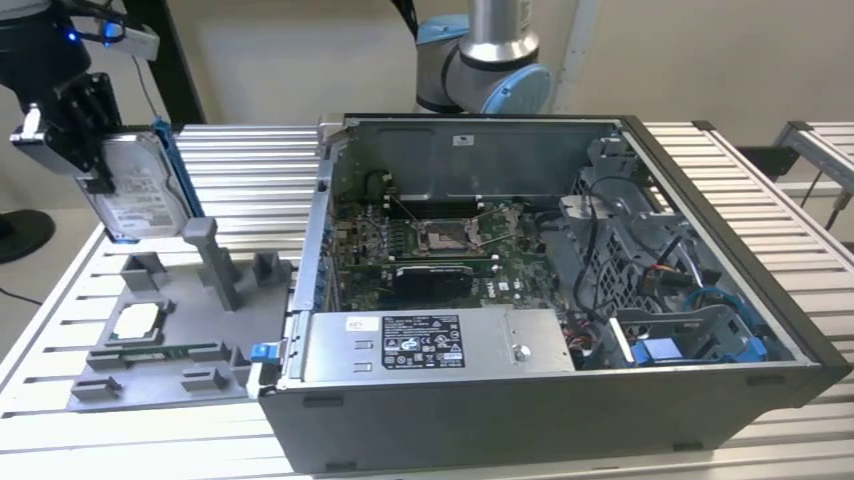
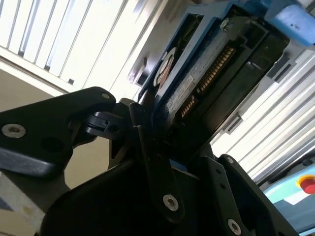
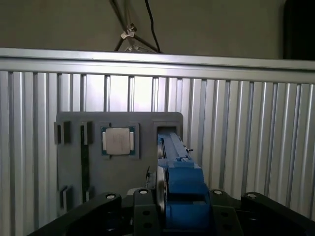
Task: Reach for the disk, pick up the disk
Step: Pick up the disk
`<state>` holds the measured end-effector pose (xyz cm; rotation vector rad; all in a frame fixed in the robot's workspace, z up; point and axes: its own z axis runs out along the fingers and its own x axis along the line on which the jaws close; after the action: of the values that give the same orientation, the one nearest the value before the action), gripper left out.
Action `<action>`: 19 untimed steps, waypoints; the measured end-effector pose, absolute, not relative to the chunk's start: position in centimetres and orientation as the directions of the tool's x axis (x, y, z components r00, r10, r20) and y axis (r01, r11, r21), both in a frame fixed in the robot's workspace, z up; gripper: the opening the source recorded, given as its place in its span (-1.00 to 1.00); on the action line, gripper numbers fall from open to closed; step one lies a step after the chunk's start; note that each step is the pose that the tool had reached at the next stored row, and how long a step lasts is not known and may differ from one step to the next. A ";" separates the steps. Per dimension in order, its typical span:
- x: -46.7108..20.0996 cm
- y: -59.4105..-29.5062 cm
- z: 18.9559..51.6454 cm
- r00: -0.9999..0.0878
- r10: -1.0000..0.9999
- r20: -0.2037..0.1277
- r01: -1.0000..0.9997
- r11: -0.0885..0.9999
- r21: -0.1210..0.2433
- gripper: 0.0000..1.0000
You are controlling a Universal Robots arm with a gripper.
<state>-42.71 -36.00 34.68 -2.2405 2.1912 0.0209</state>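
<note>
— Silver disk (image 1: pixel 138 205) with the blue rail: where is it?
— Upper left of the exterior view, up in the air and standing on edge. The white label faces the camera. The blue rail (image 1: pixel 178 180) runs along the edge nearer the computer case (image 1: pixel 561 400).
— Hand state?
— The black hand (image 1: pixel 96 165) is clamped on the disk's upper part, pressing on its two flat faces. In the second wrist view the fingers (image 2: pixel 147 145) pinch the disk (image 2: pixel 197 83) tight, with no gap.
— Is the disk touching anything else?
— No. It hangs apart from the grey tray (image 1: pixel 80 345), which lies on the slatted metal surface (image 1: pixel 240 150) at lower left, below the disk. In the first wrist view a slot (image 3: pixel 167 132) in the tray shows just past the end of the disk (image 3: pixel 182 182).
— What's on the tray?
— A small square silver chip (image 1: pixel 138 320) in its pocket, and a tall grey post (image 1: pixel 218 262) standing upright near the case.
— And the case?
— Lid off, board (image 1: pixel 427 240) showing, centre to right of the frame. A grey box with a black-and-white label (image 1: pixel 427 345) sits along its near wall. The arm base (image 1: pixel 481 60) is at top centre, behind the case.
</note>
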 end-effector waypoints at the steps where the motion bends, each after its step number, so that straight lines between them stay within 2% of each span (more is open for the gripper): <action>1: -42.7 -36.0 35.1 0.022 -1.000 -0.015 -1.000 -0.022 0.004 -1.00; 19: -42.7 -36.0 41.3 0.022 -1.000 -0.015 -1.000 -0.022 0.004 -1.00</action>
<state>-42.71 -36.00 41.31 -2.2405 2.1913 0.0209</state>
